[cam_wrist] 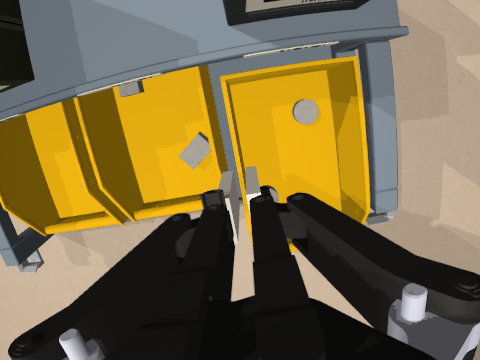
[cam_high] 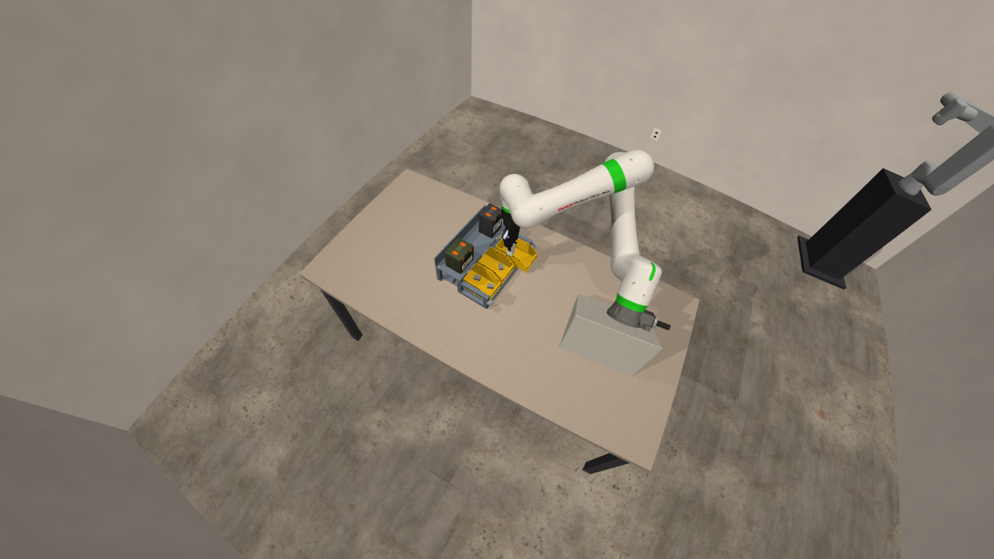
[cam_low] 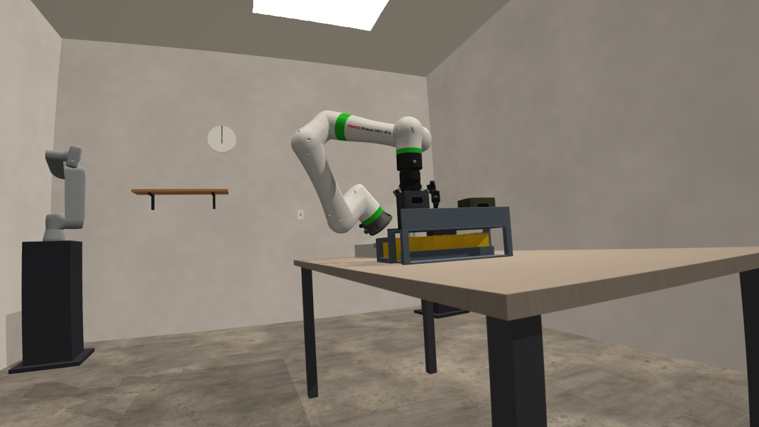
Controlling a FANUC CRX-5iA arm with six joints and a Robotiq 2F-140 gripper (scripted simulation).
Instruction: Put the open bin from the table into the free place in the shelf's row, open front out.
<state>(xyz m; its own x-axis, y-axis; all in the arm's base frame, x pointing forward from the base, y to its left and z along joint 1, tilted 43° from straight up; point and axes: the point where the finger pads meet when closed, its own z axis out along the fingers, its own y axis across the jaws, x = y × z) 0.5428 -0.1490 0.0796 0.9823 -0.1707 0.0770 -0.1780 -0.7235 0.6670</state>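
Observation:
The bin [cam_high: 526, 255] [cam_wrist: 280, 145] is yellow and stands in the right-hand place of the row. It sits farther forward than its neighbours, its rear rim showing in front of the board's edge, and a little skewed; I cannot tell if it is level. A round grey part [cam_wrist: 305, 112] lies in it, a second partly behind a finger. The middle bin [cam_wrist: 165, 110] holds grey parts, its rear end hidden under the board. My gripper [cam_high: 510, 251] [cam_wrist: 242, 185] is partly open, fingertips at the bin's left wall, with no grip on it visible. In the exterior view its tips are hidden.
The shelf's upper board [cam_low: 453, 217] [cam_wrist: 125, 30] runs along behind the open bins. A dark green box [cam_high: 459, 258] and a dark grey box [cam_high: 490, 221] [cam_low: 414, 201] stand on it. The shelf's right side frame [cam_wrist: 382, 115] is close beside the bin.

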